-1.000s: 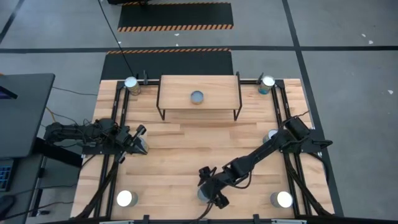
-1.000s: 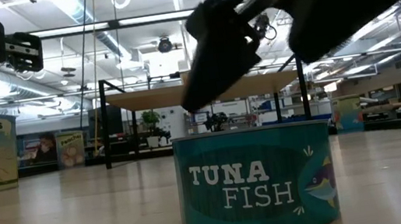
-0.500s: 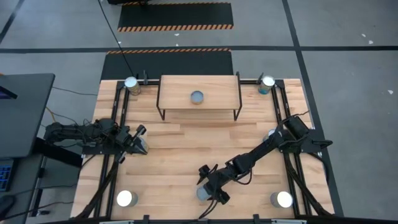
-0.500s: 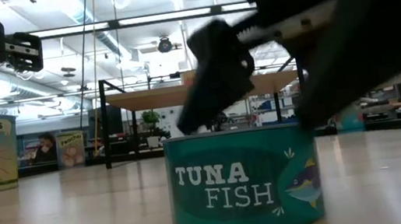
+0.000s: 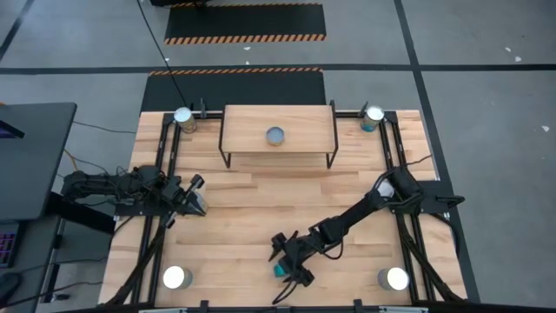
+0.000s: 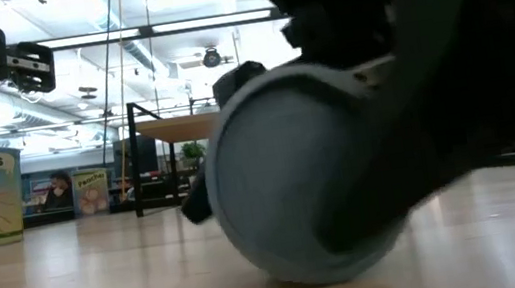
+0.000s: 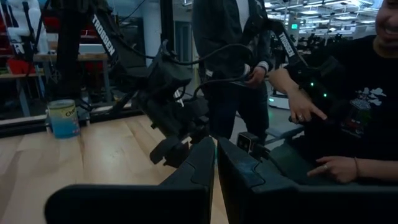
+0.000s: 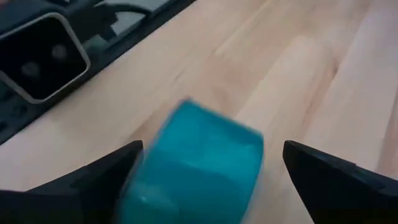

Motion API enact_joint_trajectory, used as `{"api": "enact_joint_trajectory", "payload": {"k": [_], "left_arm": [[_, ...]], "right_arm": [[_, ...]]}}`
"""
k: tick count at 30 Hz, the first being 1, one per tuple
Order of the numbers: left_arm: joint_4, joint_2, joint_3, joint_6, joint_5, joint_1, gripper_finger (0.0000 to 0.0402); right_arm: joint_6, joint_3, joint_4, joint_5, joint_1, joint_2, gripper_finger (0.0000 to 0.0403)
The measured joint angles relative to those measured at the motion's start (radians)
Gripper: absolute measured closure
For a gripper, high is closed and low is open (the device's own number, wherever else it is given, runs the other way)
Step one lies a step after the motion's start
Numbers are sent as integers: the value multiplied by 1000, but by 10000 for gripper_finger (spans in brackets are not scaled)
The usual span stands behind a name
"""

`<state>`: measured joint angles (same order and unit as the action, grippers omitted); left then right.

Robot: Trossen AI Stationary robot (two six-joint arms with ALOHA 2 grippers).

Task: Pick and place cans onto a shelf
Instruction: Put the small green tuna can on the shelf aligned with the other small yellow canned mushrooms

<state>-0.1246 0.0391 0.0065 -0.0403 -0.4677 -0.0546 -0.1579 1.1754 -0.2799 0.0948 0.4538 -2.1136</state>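
at the table's near edge, the right gripper [image 5: 287,261] has its fingers spread either side of a teal tuna can [image 8: 196,165], which is tipped over w/ its round grey end facing the low cam. best to square up & close on the curved wall before it rolls. metal can w/ smooth label, pale plank table [image 5: 252,204]. the shelf [image 5: 278,122], wood top on wire legs, stands at the far edge w/ one can on it. left gripper [image 5: 195,202] waits at the left side, fingers pressed together.
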Motion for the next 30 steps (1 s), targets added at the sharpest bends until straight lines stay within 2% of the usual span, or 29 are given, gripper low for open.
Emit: {"api": "enact_joint_trajectory", "payload": {"k": [10, 19, 25, 30], "left_arm": [[2, 0, 0, 0, 0, 0, 374], [2, 0, 0, 0, 0, 0, 374], [2, 0, 0, 0, 0, 0, 374], [2, 0, 0, 0, 0, 0, 374]], "right_arm": [[75, 2, 39, -4, 2, 6, 23], [125, 3, 87, -32, 6, 65, 25], [215, 2, 146, -32, -6, 92, 54], [200, 3, 147, -39, -4, 127, 76]]}}
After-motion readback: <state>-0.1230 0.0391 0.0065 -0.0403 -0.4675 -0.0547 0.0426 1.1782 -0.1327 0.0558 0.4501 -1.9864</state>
